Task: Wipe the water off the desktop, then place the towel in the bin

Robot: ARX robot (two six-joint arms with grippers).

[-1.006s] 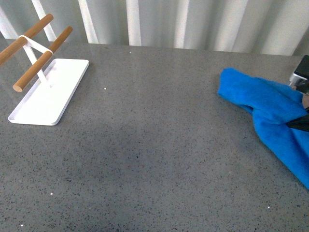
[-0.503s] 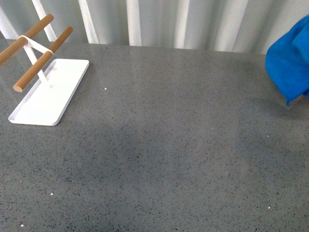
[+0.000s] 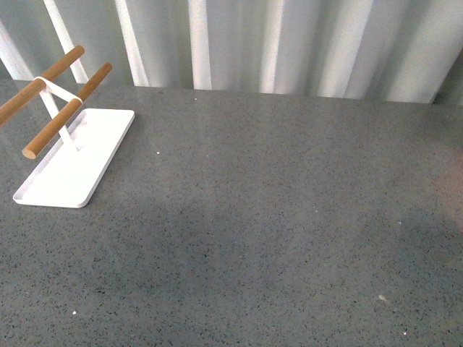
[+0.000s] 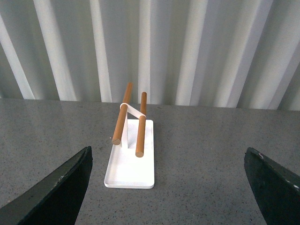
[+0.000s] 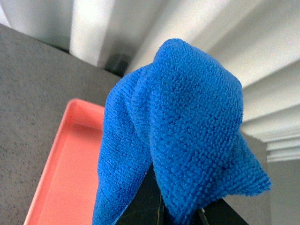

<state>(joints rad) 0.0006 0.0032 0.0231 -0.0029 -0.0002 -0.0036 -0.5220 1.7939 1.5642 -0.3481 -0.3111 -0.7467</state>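
The blue towel (image 5: 178,122) fills the right wrist view, bunched and draped over my right gripper (image 5: 157,204), which is shut on it; only the dark finger bases show under the cloth. It hangs in the air above a salmon-pink bin (image 5: 61,183) resting on the desktop (image 5: 28,89). In the front view neither the towel nor any gripper appears, only the speckled grey desktop (image 3: 253,217). My left gripper (image 4: 166,192) is open above the desktop (image 4: 206,154), its dark fingers (image 4: 56,192) spread wide with nothing between them.
A white tray (image 3: 51,188) carrying a white stand with two wooden rods (image 3: 65,108) sits at the far left of the desktop. The same tray (image 4: 117,173) lies ahead of the left gripper. A ribbed white wall (image 3: 289,43) runs behind the desktop.
The towel has been lifted off the right side of the desktop, risen up and to the right, and left the front view. The right gripper has gone out of that view with it.
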